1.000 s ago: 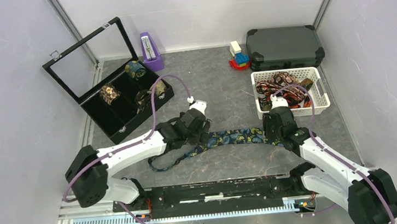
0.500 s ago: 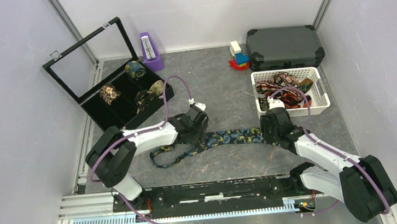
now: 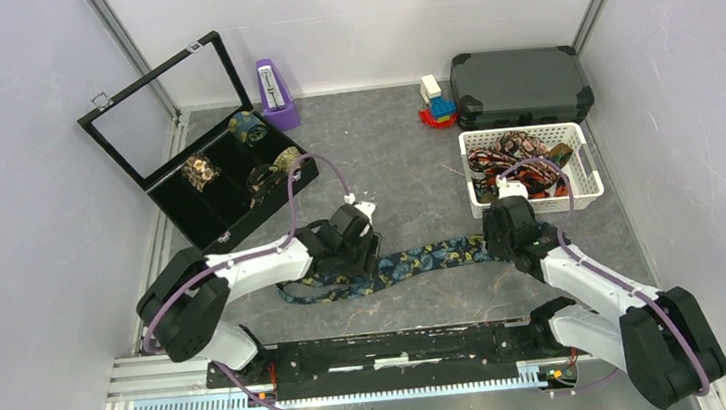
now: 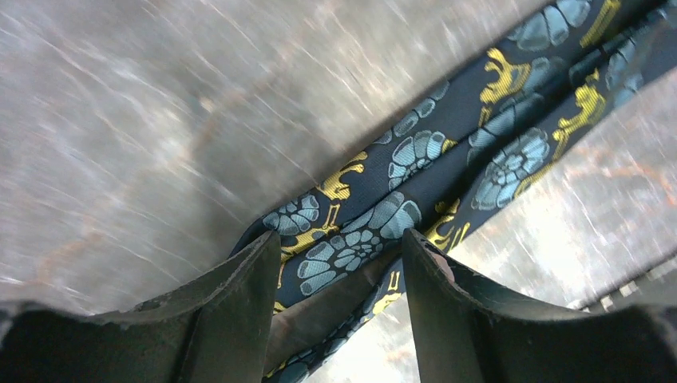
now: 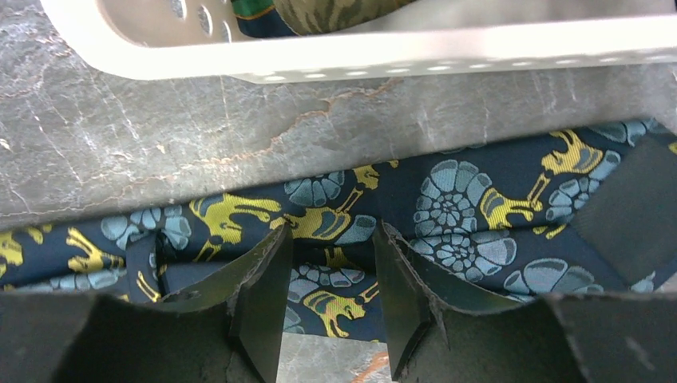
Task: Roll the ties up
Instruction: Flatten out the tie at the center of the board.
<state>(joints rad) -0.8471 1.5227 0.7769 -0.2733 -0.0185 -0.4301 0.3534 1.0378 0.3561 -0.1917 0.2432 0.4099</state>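
Observation:
The navy tie with blue-gold paisley lies in a slack wave across the table's middle. My left gripper is low over its narrower left part, where the fabric is doubled. In the left wrist view the jaws stand apart, with a fold of the tie between them. My right gripper is over the tie's wide right end. In the right wrist view its jaws stand apart, straddling the flat tie.
A black display box with an open lid holds several rolled ties at the back left. A white basket of loose ties stands just behind my right gripper, its rim close in the right wrist view. A purple metronome, toy blocks and a dark case stand along the back.
The tie has gone from a straight stretch to a slack wave. My left gripper moved down and slightly toward me, and the narrow end now lies doubled beneath it. The right gripper shifted slightly.

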